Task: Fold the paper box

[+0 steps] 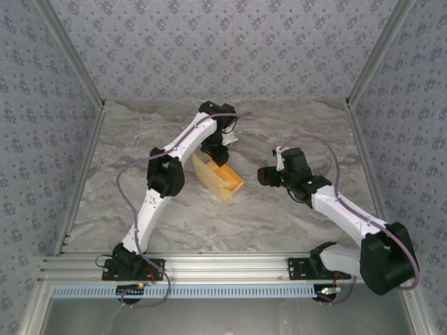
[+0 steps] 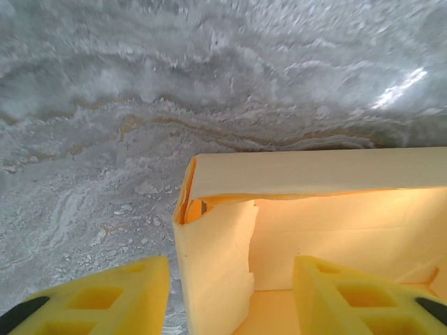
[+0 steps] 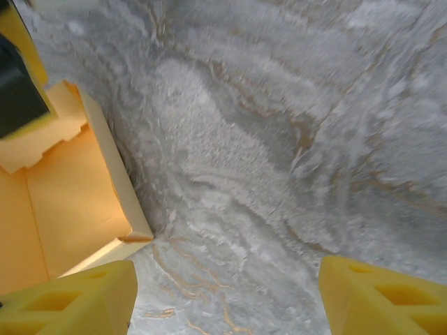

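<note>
A grey marbled table (image 1: 279,216) sits between patterned walls. From the top view, the paper box (image 1: 222,181) lies mid-table, an open tray. The left gripper (image 1: 214,155) stands over its far end, and the right gripper (image 1: 267,175) is off to its right, apart.

In the left wrist view, the left gripper (image 2: 230,307) has its jaws parted, straddling one upright wall of the paper box (image 2: 216,272), with one finger outside it and one inside.

In the right wrist view, the right gripper (image 3: 227,300) is spread wide over bare table, and the paper box (image 3: 70,188) lies left of the gap.
</note>
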Controlling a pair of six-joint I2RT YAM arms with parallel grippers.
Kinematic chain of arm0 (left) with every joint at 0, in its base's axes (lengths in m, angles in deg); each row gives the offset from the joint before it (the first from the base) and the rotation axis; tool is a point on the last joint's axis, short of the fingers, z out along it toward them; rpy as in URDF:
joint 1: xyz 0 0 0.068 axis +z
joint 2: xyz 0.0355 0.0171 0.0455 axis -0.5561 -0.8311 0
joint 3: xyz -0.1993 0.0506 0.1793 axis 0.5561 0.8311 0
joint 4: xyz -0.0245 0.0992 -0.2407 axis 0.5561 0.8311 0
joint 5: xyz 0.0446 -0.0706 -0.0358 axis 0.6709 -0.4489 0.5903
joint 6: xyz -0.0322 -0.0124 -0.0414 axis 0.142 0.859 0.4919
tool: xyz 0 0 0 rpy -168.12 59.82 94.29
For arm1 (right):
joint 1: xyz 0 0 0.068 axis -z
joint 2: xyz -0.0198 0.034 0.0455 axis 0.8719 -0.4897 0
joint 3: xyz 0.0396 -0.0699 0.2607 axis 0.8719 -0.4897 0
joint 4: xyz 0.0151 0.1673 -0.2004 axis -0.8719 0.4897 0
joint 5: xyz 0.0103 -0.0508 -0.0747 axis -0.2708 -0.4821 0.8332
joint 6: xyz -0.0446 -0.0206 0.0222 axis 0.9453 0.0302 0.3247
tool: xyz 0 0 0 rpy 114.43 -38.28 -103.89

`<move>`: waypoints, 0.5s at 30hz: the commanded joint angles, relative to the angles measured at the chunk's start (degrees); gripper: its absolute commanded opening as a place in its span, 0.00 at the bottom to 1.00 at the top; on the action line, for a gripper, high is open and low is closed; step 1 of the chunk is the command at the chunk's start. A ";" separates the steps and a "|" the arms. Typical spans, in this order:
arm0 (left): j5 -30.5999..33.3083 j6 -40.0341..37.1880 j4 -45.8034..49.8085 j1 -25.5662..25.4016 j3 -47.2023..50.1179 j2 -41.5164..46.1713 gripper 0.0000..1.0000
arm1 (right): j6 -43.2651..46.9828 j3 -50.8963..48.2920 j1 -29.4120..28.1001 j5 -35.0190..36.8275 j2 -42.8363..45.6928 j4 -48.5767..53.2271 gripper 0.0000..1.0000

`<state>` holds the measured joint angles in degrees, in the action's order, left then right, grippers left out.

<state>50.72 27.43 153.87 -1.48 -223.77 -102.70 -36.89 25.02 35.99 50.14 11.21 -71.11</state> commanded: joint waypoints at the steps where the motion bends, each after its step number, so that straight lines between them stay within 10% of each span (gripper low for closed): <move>1: -3.90 -0.68 -2.02 -0.16 -2.38 6.67 0.51 | -2.30 3.10 -0.85 -6.51 -6.14 -2.58 0.71; 8: -4.95 4.25 -11.58 1.49 1.89 16.70 0.55 | -3.70 10.98 -5.09 -12.13 -20.75 -5.98 0.69; 15: -4.17 13.32 -31.91 5.70 30.34 38.63 0.55 | -5.02 12.50 -6.80 -17.09 -26.53 -6.94 0.64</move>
<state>47.09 35.39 131.55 2.43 -201.32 -70.99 -40.41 36.86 29.89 36.61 -14.55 -77.55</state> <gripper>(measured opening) 0.550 0.646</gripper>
